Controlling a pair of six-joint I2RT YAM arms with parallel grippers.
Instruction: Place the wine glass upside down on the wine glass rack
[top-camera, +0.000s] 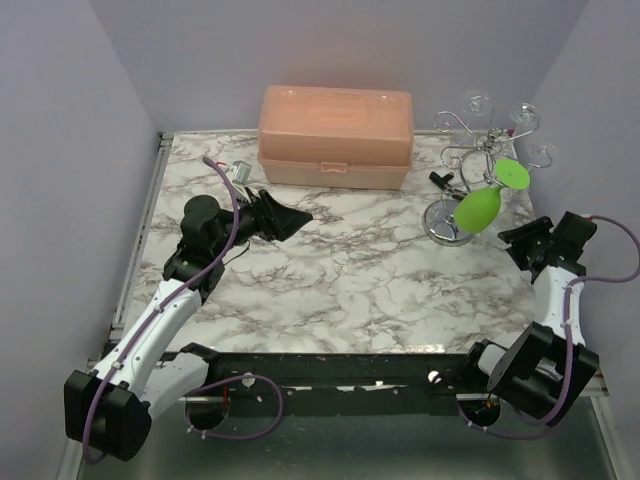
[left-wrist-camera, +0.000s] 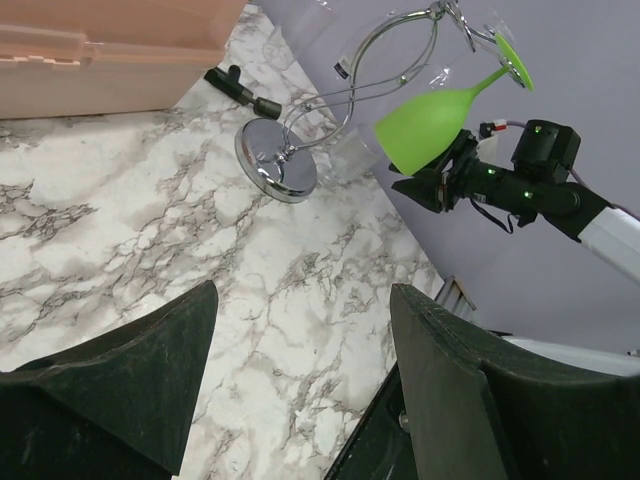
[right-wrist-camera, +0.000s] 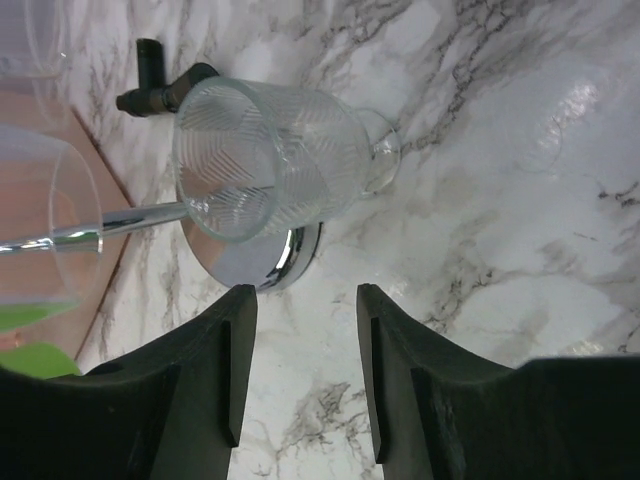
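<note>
The green wine glass (top-camera: 480, 207) hangs bowl down on the rack (top-camera: 441, 222) at the desk's far right corner. It is tilted, with its foot up among the wire loops. Clear glasses (top-camera: 478, 103) hang from other loops. The right end effector (top-camera: 513, 239) sits just beside the green bowl, apart from it, its jaws released and empty. The left end effector (top-camera: 303, 215) is well apart near the desk's middle, also released with nothing between its jaws.

The tilt suggests the foot may not be fully seated, so the glass could slide out of its loop. A careless retreat by the right arm could clip the bowl or the patterned clear glass (right-wrist-camera: 265, 160) near it and rock the rack.
</note>
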